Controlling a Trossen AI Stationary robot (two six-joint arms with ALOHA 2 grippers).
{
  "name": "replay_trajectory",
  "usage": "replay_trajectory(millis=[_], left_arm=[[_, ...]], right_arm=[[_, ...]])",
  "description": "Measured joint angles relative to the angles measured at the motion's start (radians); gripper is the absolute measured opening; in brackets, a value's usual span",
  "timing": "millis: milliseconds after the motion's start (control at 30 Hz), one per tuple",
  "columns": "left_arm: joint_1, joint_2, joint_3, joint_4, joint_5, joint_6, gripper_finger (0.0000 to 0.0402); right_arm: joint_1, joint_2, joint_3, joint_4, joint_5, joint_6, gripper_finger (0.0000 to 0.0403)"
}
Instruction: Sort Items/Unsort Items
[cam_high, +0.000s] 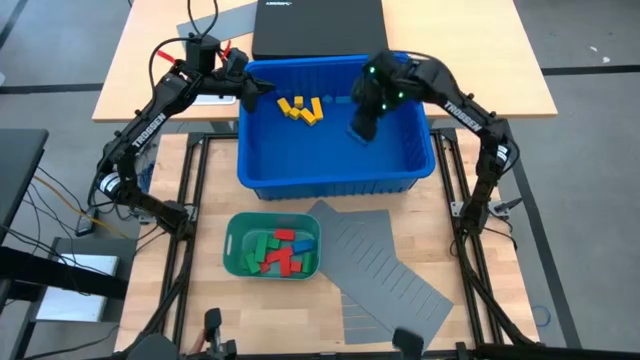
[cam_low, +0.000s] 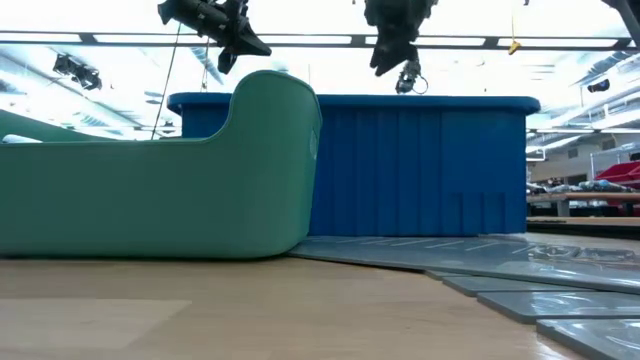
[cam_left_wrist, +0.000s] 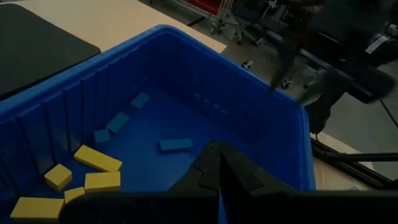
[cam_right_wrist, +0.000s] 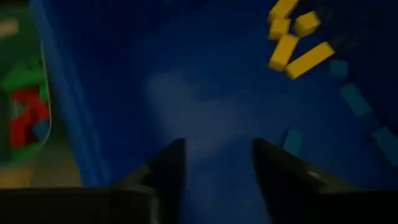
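Note:
Several yellow blocks (cam_high: 300, 108) lie in a heap on the floor of the blue bin (cam_high: 330, 178), near its far left. A few blue blocks (cam_left_wrist: 175, 145) lie scattered on the bin floor beside them. Red, green and blue blocks (cam_high: 280, 252) fill the teal tray (cam_high: 231, 250) in front of the bin. My left gripper (cam_left_wrist: 219, 163) hangs shut and holding nothing over the bin's left far corner (cam_high: 262, 92). My right gripper (cam_right_wrist: 217, 168) hangs open over the bin's right half (cam_high: 360, 130), fingers slanting down, nothing between them.
A grey slotted divider sheet (cam_high: 385, 270) lies flat on the table, to the right of the tray and in front of the bin. A black box (cam_high: 318, 28) stands behind the bin. In the low view the tray wall (cam_low: 150, 190) hides the left part of the bin.

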Motion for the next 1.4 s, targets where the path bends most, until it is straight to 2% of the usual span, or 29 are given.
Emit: replay_trajectory(millis=[167, 233, 333, 500, 700, 833, 1067, 1400], left_arm=[[0.0, 0.0, 0.0, 0.0, 0.0, 0.0, 0.0005], [0.0, 0.0, 0.0, 0.0, 0.0, -0.002, 0.0005], [0.0, 0.0, 0.0, 0.0, 0.0, -0.004, 0.0005], [0.0, 0.0, 0.0, 0.0, 0.0, -0.024, 0.0005], [0.0, 0.0, 0.0, 0.0, -0.002, -0.025, 0.0005], [0.0, 0.0, 0.0, 0.0, -0.007, -0.025, 0.0005], [0.0, 0.0, 0.0, 0.0, -0.02, -0.025, 0.0005], [0.0, 0.0, 0.0, 0.0, -0.023, -0.028, 0.0005]], right_arm=[[-0.13, 0.002, -0.089, 0.162, -0.113, 0.018, 0.0041], [-0.175, 0.002, -0.146, 0.236, -0.186, 0.024, 0.0013], [-0.219, 0.0, -0.252, 0.337, -0.203, 0.081, 0.0036], [-0.228, 0.002, -0.422, 0.453, -0.164, 0.074, 0.0121], [-0.234, 0.002, -0.603, 0.604, -0.057, 0.105, 0.0231], [-0.263, 0.002, -0.731, 0.693, -0.013, 0.13, 0.0274], [-0.29, 0.002, -0.89, 0.846, -0.012, 0.21, 0.0286], [-0.289, 0.03, -0.942, 0.95, 0.001, 0.239, 0.027]])
